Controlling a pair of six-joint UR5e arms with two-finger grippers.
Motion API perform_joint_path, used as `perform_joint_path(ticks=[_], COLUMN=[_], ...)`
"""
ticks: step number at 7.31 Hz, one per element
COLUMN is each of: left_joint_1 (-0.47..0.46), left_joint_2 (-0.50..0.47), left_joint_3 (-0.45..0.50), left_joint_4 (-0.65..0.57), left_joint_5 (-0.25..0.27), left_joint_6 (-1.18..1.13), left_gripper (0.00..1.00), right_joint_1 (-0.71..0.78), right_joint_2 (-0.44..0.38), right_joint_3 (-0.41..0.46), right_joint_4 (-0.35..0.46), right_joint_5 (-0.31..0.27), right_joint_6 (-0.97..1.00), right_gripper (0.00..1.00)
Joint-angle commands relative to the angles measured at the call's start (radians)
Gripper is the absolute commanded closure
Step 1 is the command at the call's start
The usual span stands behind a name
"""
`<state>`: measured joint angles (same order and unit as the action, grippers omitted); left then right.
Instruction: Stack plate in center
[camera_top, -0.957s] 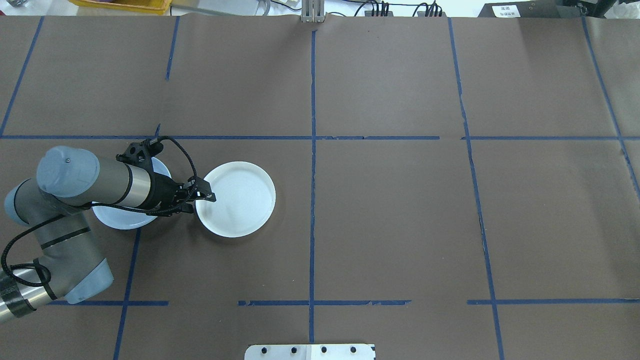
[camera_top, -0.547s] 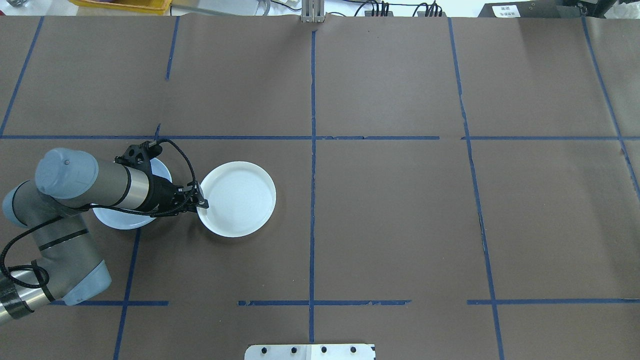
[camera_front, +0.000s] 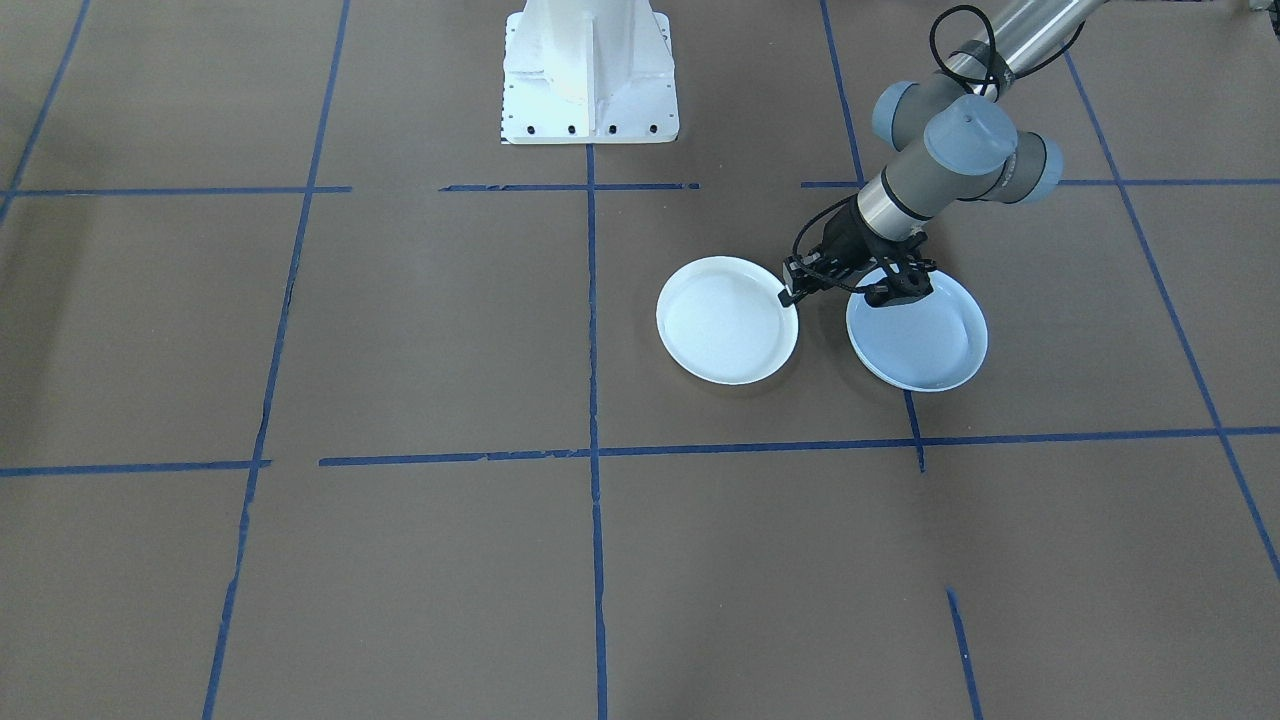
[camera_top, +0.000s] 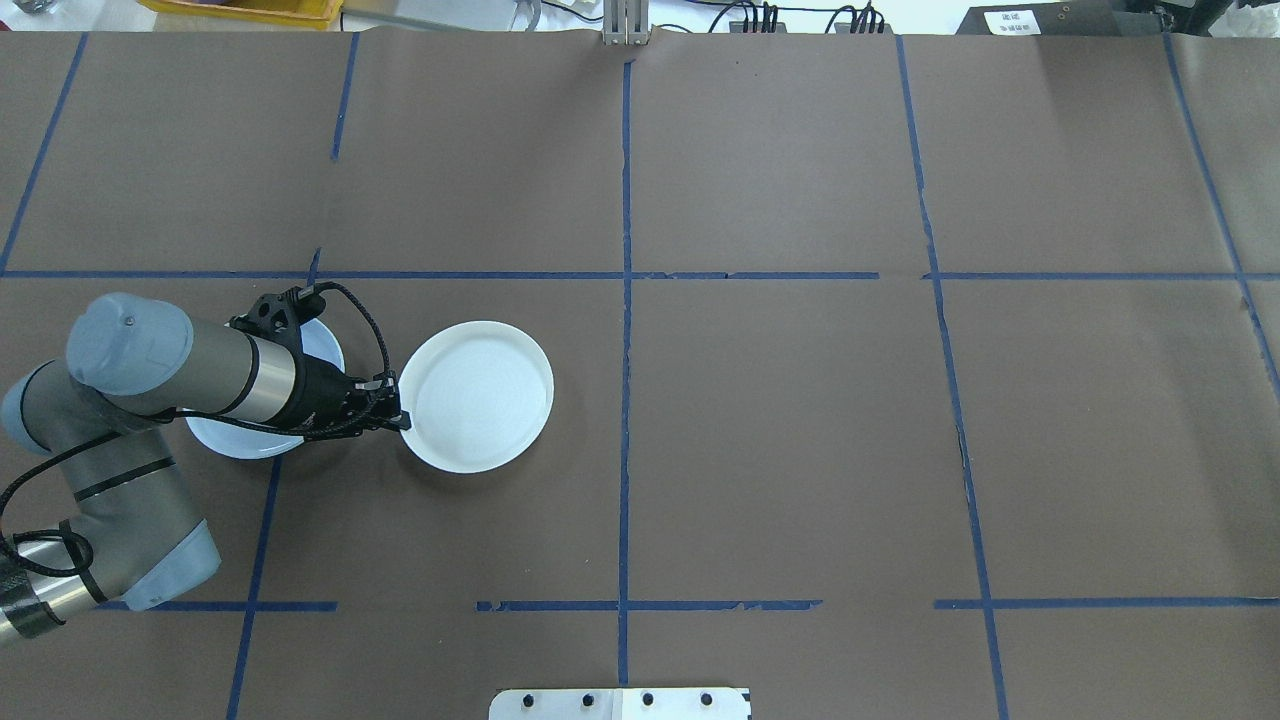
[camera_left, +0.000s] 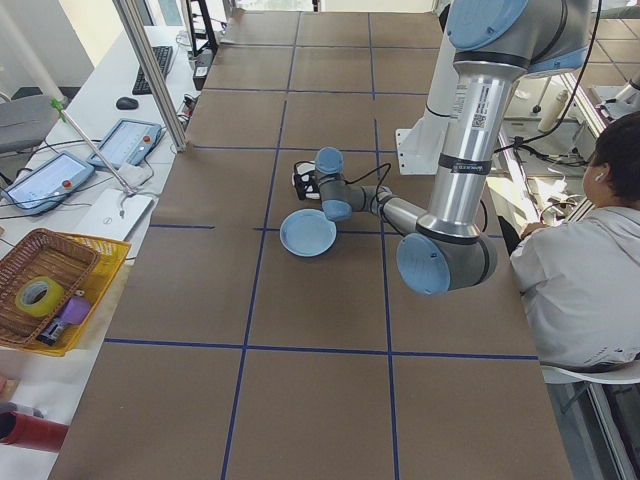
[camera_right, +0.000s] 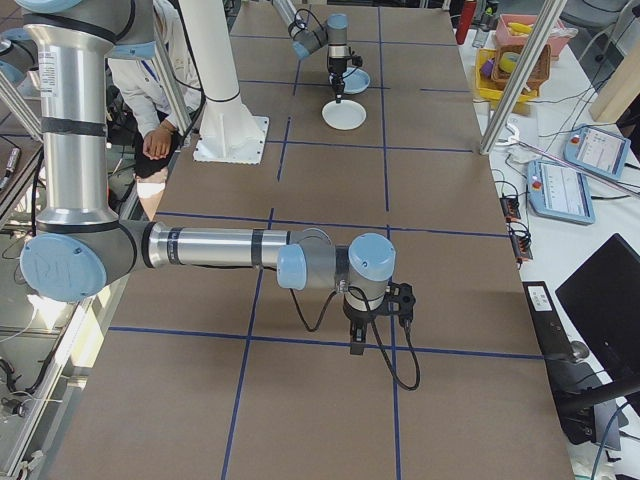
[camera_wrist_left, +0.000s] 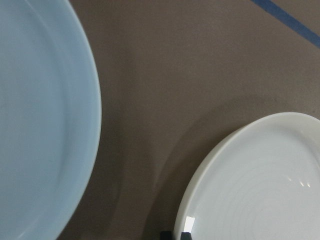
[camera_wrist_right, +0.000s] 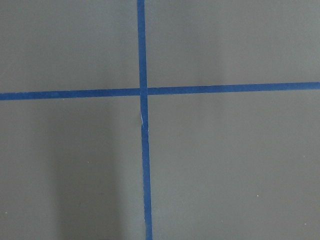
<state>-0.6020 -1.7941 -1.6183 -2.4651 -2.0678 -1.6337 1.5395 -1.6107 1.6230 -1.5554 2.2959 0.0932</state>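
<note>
Left wrist-mounted view alone shows faint rings in the white plate (camera_wrist_left: 260, 190), left jaws seemingly clamping its rim.

no text could be read; labels on the near arm (camera_left: 478, 105) and a box (camera_top: 1012, 20) were too small.

yellow basket (camera_left: 62, 290) with tape roll (camera_left: 37, 295), tablets (camera_right: 577, 170), seated person (camera_left: 585, 275)
</note>
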Motion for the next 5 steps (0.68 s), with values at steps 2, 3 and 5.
perform_joint_path(ticks=[2, 3, 5], left_joint_1=[-0.105, -0.148, -0.195], left_joint_2=[0.001, 0.042, 0.23], left_joint_3=[-0.018, -0.035, -0.125], left_joint_4=[-0.002, -0.006, -0.015], left_joint_5=[-0.031, -0.032, -0.043], left_joint_6=[0.053, 0.121, 0.301], left_gripper=[1.0, 1.0, 1.0], right_joint_1=[-0.001, -0.001, -0.001], right_joint_2=[0.0, 0.0, 0.0], right_joint_3=[0.0, 0.0, 0.0], right_joint_4=[0.0, 0.0, 0.0], right_joint_5=[-0.001, -0.001, 0.0], right_joint_6=[0.0, 0.0, 0.0], right_gripper=[0.0, 0.0, 0.0])
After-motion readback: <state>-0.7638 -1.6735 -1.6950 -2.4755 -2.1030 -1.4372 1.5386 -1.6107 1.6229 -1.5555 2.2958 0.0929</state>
